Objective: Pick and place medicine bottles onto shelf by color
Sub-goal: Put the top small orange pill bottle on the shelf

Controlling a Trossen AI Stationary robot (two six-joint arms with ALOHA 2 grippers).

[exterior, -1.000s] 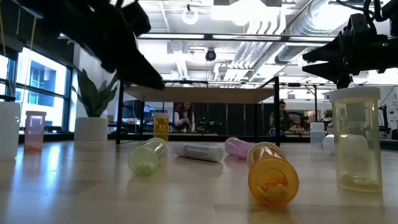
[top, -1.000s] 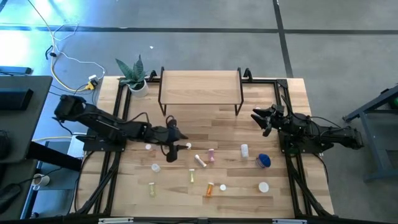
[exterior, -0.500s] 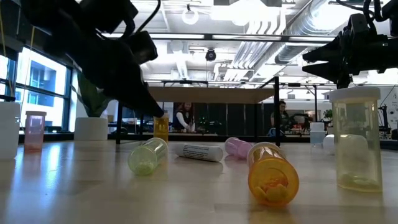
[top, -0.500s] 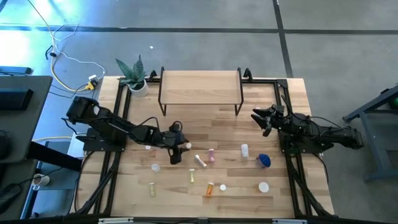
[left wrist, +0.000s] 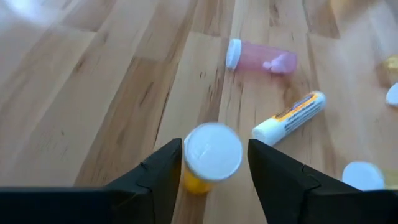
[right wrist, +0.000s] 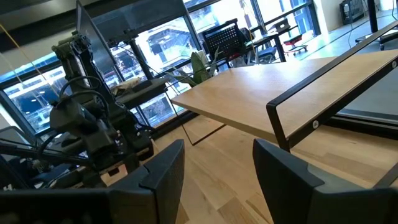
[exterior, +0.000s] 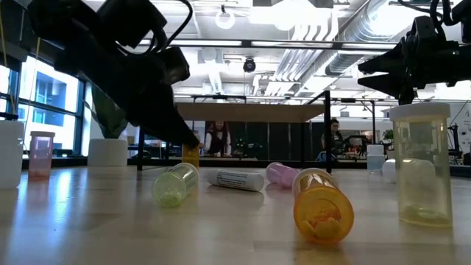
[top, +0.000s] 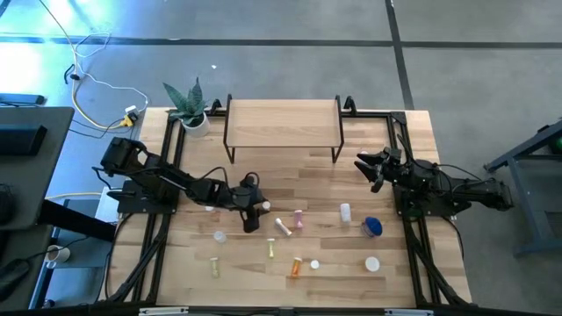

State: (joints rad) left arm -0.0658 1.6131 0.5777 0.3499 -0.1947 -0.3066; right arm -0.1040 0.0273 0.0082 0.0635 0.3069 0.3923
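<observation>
An orange medicine bottle with a white cap (left wrist: 212,151) stands upright on the table, left of centre (top: 265,207). My left gripper (left wrist: 214,163) is low over the table with one finger close on each side of it; a thin gap shows at one finger. The low view shows the bottle (exterior: 190,154) just behind the fingertips. Other medicine bottles lie or stand around it: a pink one (left wrist: 261,59), a white one (left wrist: 289,116) and a blue one (top: 372,227). The shelf (top: 283,123) stands at the table's far side. My right gripper (right wrist: 217,168) waits open at the right (top: 364,167). My left gripper comes slanting down from the table's left, with its two fingers (left wrist: 163,171) beside the cap (left wrist: 212,151) of the upright orange bottle. Whether they touch it, I cannot tell. The bottle stands on the table.
A potted plant (top: 189,107) stands at the far left corner, beside the shelf. Several more bottles lie scattered toward the near edge, among them a yellow-green one (exterior: 175,184), an orange one (exterior: 322,204) and a clear upright one (exterior: 422,165). Black frame rails run along both sides.
My left gripper has come down and gone a little toward the table's right, ending low around the upright orange bottle. The bottles have stayed where they were.
</observation>
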